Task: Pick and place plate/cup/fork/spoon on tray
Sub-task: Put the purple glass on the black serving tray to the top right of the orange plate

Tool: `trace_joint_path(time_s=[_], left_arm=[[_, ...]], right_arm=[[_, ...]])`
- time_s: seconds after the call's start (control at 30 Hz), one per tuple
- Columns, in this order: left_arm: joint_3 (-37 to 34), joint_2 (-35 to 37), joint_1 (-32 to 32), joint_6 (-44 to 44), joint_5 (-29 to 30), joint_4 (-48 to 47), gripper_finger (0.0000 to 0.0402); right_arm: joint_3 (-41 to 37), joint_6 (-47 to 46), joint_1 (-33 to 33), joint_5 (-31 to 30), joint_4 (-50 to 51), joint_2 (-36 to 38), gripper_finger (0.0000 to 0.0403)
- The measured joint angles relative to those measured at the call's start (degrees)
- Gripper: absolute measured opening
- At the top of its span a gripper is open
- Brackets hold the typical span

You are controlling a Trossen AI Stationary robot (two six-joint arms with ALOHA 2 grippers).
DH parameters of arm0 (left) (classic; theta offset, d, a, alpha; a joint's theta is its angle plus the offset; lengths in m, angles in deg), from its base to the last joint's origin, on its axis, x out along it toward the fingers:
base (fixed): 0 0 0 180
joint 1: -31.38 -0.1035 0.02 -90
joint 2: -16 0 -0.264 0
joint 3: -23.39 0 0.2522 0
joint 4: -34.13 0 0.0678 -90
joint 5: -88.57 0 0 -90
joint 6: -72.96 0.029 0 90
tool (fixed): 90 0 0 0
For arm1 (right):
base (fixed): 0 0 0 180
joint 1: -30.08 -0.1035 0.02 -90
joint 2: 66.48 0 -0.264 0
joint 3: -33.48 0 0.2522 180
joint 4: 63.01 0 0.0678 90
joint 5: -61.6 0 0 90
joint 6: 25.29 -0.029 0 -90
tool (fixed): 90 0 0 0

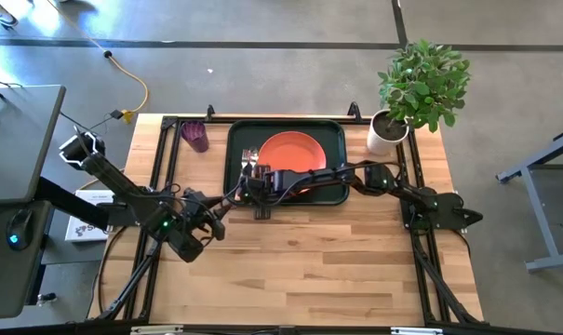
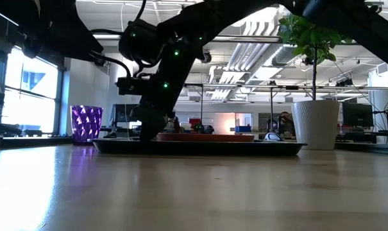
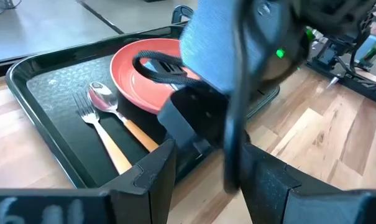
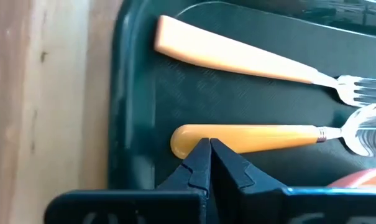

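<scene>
The cup [image 1: 194,135] is the one task thing off the tray [image 1: 332,132]: it stands upright on the bench [image 1: 309,256], just beside the tray's left rim, nearer the left arm. The left tool [image 1: 214,223], released and empty, hovers near the tray's front left corner. The right tool [image 4: 209,163] is clenched on nothing, tips at the spoon [image 4: 262,138] handle's end, the fork [image 4: 250,59] parallel beside it.

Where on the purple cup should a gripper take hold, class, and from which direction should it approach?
The cup stands upright on the table, open mouth up, beside the tray's left edge and apart from it. Probably best from above, one finger inside the rim, one outside; its tapered walls could slip in a side grasp.
</scene>
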Motion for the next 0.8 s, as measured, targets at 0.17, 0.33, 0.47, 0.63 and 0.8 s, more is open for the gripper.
trace_joint_path(time_s=[0.17,0.33,0.47,0.63,0.8], left_arm=[[0.0,0.3,0.0,0.4,0.5,0.0,0.0154],[0.2,0.4,0.0,1.6,2.3,0.4,0.0154],[0.2,0.4,0.4,2.7,1.8,0.2,0.0154],[1.5,2.8,2.9,5.7,2.4,-0.3,0.0154],[4.2,7.7,7.3,16.1,6.9,-0.8,0.0154]], right_arm=[[-0.4,-0.9,-1.6,-2.4,1.0,1.5,0.0000],[-0.4,0.1,-1.8,-2.2,-0.6,4.5,0.0000],[-0.4,0.4,-0.6,-2.6,-2.5,4.6,0.0000],[-0.4,4.3,0.9,-0.2,-12.4,4.7,0.0000],[0.0,2.8,3.2,7.1,-19.4,6.1,0.0000]])
